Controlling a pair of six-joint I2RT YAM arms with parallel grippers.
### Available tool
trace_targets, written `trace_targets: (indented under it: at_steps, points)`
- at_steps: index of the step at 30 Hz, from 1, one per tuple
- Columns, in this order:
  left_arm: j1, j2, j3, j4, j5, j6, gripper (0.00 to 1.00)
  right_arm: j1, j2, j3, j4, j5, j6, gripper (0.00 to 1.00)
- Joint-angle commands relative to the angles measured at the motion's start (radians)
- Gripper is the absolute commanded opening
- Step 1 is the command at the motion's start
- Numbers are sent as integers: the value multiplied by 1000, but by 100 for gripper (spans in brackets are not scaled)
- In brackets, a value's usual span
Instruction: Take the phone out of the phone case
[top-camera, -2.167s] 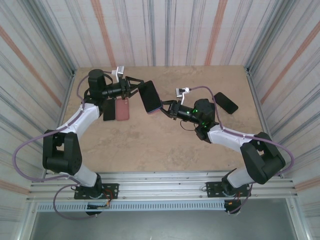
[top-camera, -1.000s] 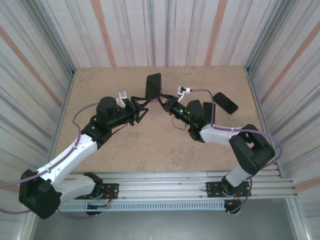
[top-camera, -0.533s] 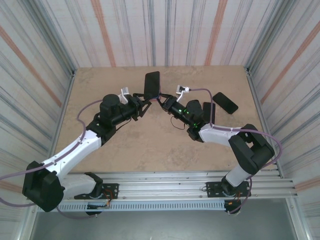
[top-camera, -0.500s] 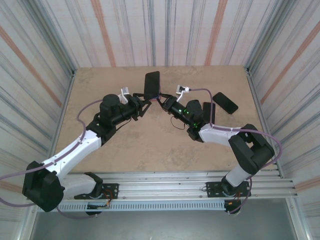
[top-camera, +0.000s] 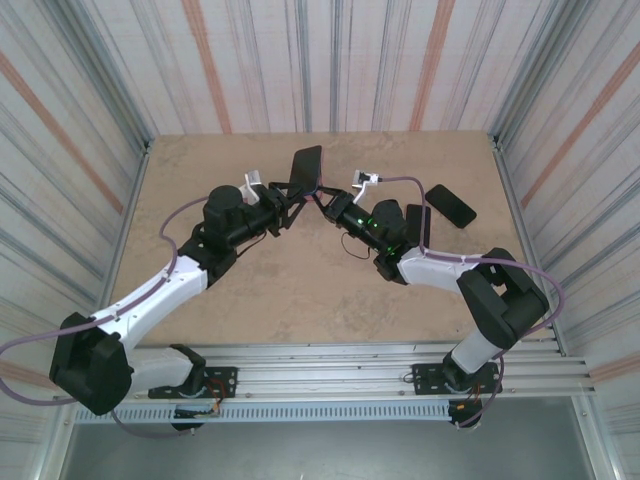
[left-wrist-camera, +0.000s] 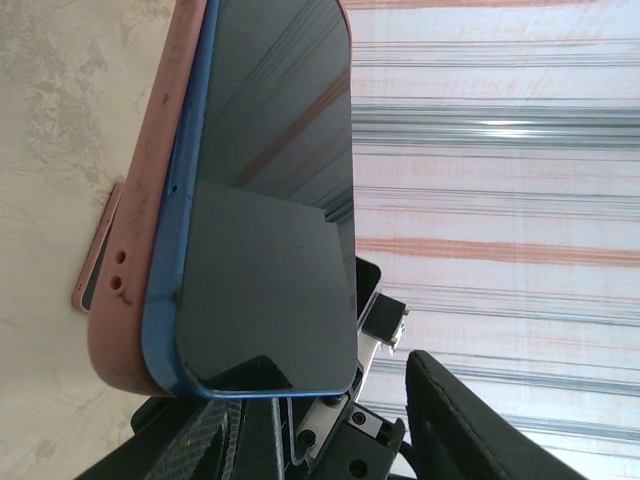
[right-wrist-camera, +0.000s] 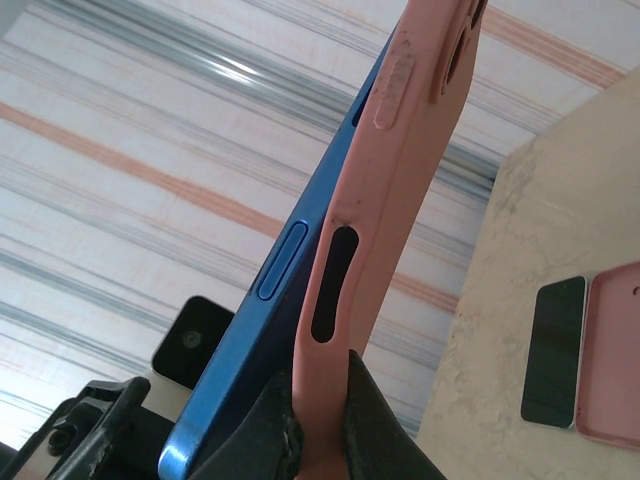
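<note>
Over the middle of the table (top-camera: 300, 290), toward its far side, the 2 arms meet w/ 1 cased phone held up btwn them, clear of the surface. Count: 2 arms, 2 grippers, 1 blue phone (left-wrist-camera: 265, 200) in 1 pink case (right-wrist-camera: 400, 150). Lying flat on the table besides: 1 spare case (right-wrist-camera: 615, 365), also pink, w/ 1 dark phone (right-wrist-camera: 555, 365) just beside it. At the right side there's 1 black phone (top-camera: 452, 205), and near it 1 dark slab (top-camera: 415, 222), partly behind the right arm; can't tell what it is.

Blue phone: glossy black screen, off, mirroring the striped walls; blue frame w/ a long side button. Pink case: scuffed, w/ a slot cut-out + a raised button bump on its side. The 2 sit tight together at the top end, but at the bottom end the blue edge stands away from the pink one, so it's partly out, not free.

Left arm: stretched long from its base, diagonal up to ctr. The left gripper (top-camera: 287, 203) is at the blue phone's lower end, jaws partway apart; can't tell if the pads touch it. Right arm: folded, elbow out to the right, forearm pointing left. The right gripper (top-camera: 322, 200) is pinched tight on the pink case's bottom edge, fingers (right-wrist-camera: 375, 415) either side of it.
</note>
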Motion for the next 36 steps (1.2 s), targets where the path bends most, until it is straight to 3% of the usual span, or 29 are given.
trace_targets:
  at_steps: [1, 6, 9, 13, 20, 26, 30, 36]
  points:
    - [-1, 9, 28, 14, -77, -7, 48, 16, 0, 28, 145, -18, -37, 3]
    - [-17, -30, 34, -60, -244, 6, 44, 22, -2, 22, 169, -15, -102, 3]
    - [-20, -26, 33, -41, -282, -11, 41, 27, 0, 12, 195, -3, -116, 3]
    - [-25, 18, 43, 43, -275, -45, 39, 36, 22, 10, 245, 12, -117, 3]
    - [-36, 61, 100, 99, -250, -51, 25, 45, 48, 19, 252, 30, -106, 3]
    - [-37, 50, 116, 103, -246, -40, 6, 45, 43, 20, 170, 62, -109, 4]
    - [-37, 50, 134, 105, -235, -30, 0, 45, 32, 13, 97, 102, -121, 4]
    - [-37, 36, 157, 84, -213, -2, 0, 37, -17, -7, -101, 188, -156, 4]
